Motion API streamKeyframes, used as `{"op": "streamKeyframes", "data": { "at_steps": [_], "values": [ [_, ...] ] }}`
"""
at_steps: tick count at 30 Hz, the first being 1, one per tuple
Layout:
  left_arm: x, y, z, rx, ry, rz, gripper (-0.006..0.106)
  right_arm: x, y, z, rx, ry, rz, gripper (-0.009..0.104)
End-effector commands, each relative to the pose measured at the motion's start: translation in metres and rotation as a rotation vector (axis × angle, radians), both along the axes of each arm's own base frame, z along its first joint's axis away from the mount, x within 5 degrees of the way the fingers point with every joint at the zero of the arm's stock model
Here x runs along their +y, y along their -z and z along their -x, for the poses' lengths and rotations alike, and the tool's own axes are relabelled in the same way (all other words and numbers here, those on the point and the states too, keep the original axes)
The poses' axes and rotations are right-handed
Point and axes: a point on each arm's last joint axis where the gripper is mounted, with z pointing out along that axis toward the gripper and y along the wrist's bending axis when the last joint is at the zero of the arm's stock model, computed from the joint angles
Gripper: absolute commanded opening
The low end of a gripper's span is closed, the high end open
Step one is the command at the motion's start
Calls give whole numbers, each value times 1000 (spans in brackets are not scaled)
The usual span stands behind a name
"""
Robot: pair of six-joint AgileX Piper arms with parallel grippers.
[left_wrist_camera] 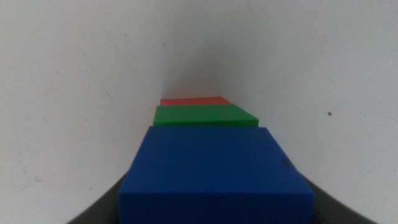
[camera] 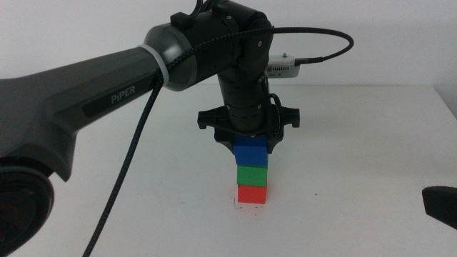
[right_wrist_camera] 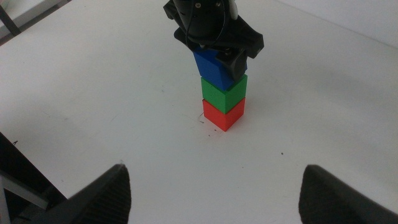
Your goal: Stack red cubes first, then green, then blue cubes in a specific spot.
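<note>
Bright, even light on a white table (camera: 357,164), soft shadows only.
The middle view is sharp, with mild glare on the left arm's (camera: 107,86) glossy shell. The left wrist view is soft and slightly hazy, its blue cube (left_wrist_camera: 214,174) filling the foreground. In the right wrist view, that gripper's own jaws are blurred dark shapes.

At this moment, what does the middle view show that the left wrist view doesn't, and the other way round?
Only the middle view shows the left arm reaching in, its left pincer gripping the blue cube, the full upright stack standing on the white table, and the waiting right pincer at the lower right edge. Only the left wrist view looks straight down the stack, showing the blue cube's top face, with slivers of the green cube and red cube past it. Both show all three cubes stacked, red lowest, green, blue on top.
</note>
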Motion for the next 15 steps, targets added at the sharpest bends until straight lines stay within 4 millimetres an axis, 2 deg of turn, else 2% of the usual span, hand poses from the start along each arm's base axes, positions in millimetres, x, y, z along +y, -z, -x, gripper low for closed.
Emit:
{"op": "streamKeyframes", "data": {
  "at_steps": [1, 9, 10, 12, 13, 15],
  "values": [
    [-2, -1, 1, -5, 2, 14, 0, 0, -1, 0, -12, -6, -3, 93],
    [-3, 9, -1, 16, 15, -7, 19, 0, -1, 0, -12, -6, -3, 93],
    [-4, 8, -3, 0, 23, 4, 47, 0, -1, 0, -12, -6, -3, 93],
    [-4, 8, -3, -2, 23, 5, 58, 0, -1, 0, -12, -6, -3, 93],
    [-4, 8, -3, -2, 23, 5, 71, 0, -1, 0, -12, -6, -3, 93],
    [-4, 8, -3, -2, 23, 5, 84, 0, -1, 0, -12, -6, -3, 93]
  ]
}}
